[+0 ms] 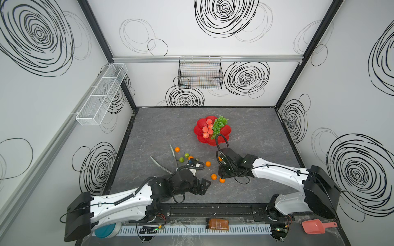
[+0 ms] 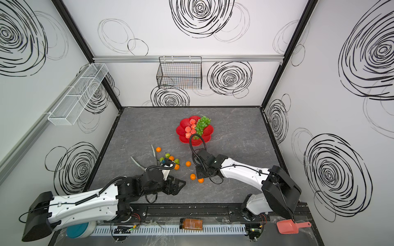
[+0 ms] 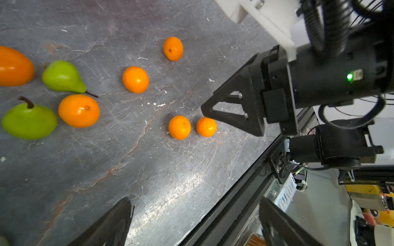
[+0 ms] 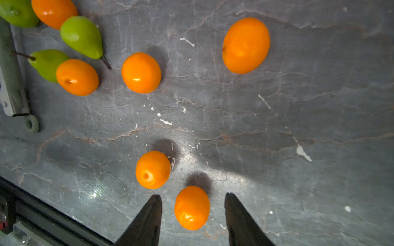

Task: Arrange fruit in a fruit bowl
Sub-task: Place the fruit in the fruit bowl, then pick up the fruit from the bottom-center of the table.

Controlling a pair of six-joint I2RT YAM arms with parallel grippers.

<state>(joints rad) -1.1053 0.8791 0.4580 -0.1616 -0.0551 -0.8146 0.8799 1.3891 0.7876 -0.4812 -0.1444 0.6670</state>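
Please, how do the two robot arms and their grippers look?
Both the left arm and the right arm have white shells with black joints. A black ribbed cable loops over each wrist. The left gripper and right gripper have black, pointed, triangular fingers.

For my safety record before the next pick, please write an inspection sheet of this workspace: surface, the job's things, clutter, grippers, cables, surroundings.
Surface: grey marbled tabletop, small white chips.
Job's things: red bowl holds peaches and grapes; tangerines and green pears lie loose on the tabletop.
Clutter: tongs beside the pears; jar and pink scoop on the front ledge.
Grippers: right gripper open, jaws either side of one tangerine, not touching; left gripper open, empty.
Cables: right wrist cable overlaps the bowl's near rim in a top view.
Surroundings: black wire basket and white mesh rack on the walls.
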